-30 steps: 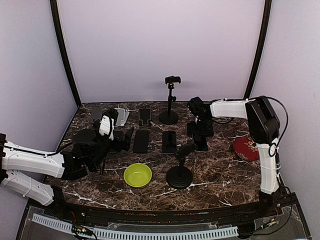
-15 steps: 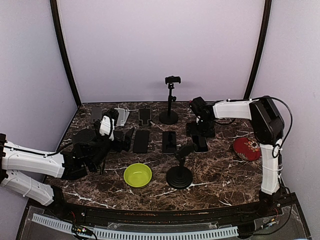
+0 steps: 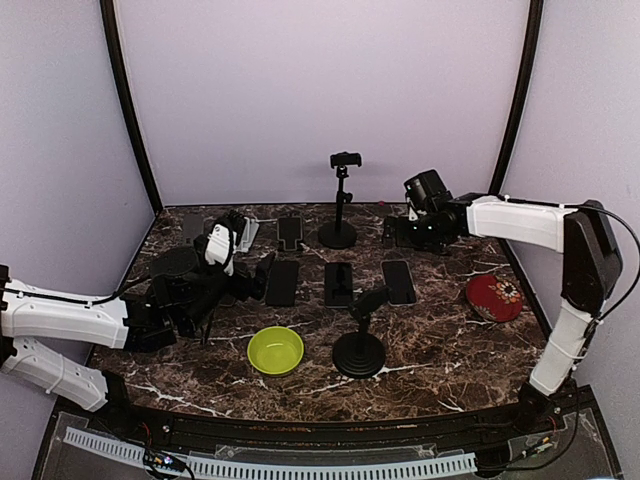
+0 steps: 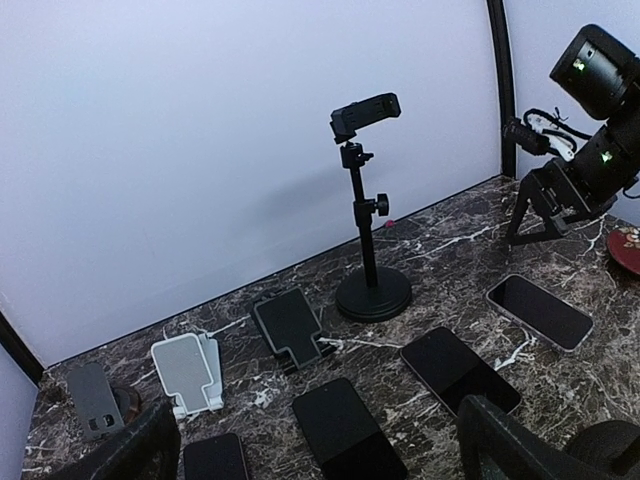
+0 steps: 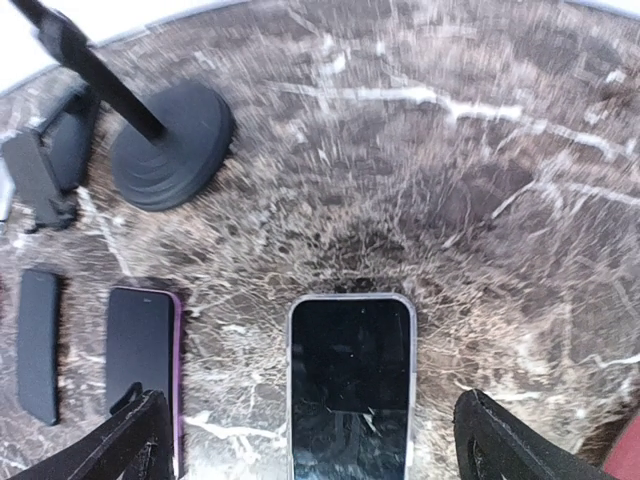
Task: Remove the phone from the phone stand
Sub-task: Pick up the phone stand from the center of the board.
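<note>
A phone in a clear case (image 3: 398, 281) (image 5: 352, 385) lies flat on the marble table (image 3: 450, 340), screen up. My right gripper (image 3: 400, 234) (image 5: 320, 440) hangs open above and behind it, with nothing between its fingers. Two pole phone stands are in view: a tall one (image 3: 340, 200) (image 4: 370, 200) at the back and a shorter one (image 3: 360, 340) near the front. Both clamps hold nothing. My left gripper (image 3: 258, 277) (image 4: 320, 462) is open and empty, high over the left side of the table.
Two more dark phones (image 3: 283, 282) (image 3: 338, 283) lie flat mid-table. Small folding stands, one white (image 4: 185, 370), one black (image 4: 290, 325) and one grey (image 4: 92, 400), sit at the back left. A green bowl (image 3: 276, 350) is near the front, a red plate (image 3: 494, 297) on the right.
My right gripper has opened fully, risen and drawn back toward the rear right, leaving the clear-cased phone flat on the table. The left arm has shifted slightly.
</note>
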Controlling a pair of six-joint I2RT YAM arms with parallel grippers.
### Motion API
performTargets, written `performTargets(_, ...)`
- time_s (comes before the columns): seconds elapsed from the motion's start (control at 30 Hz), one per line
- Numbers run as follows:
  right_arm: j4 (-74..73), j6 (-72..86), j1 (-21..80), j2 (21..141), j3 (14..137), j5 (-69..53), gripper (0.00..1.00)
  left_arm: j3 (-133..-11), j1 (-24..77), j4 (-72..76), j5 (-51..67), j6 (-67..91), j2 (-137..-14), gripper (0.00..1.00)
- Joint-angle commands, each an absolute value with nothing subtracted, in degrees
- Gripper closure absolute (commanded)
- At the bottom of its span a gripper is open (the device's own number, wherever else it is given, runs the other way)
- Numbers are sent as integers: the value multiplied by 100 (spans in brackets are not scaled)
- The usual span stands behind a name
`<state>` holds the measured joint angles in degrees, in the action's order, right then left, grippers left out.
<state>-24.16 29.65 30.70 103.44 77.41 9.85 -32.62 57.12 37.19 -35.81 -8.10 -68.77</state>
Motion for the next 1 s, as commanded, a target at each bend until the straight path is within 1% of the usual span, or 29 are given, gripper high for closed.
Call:
performTargets(0.0,-1745,2635,3033,9636,7295,921,0,-3522,5687,3308,-3470,-681,-6864,1)
performTargets(0.13,-1481,2464,2935,9185,6855,830,1,-3688,5686,3003,-3412,-598,-6903,1)
performTargets(0.4,-1001,2079,2848,7797,5763,595,0,-3781,5624,2583,-3032,-210,-6668,1)
performTargets(0.57,-1011,1848,2830,7103,5313,552,0,-3932,5472,2277,-2704,132,-6609,1)
performTargets(0.97,-1169,1689,2845,5471,4192,105,1,-4164,4831,2171,-1827,764,-6567,1)
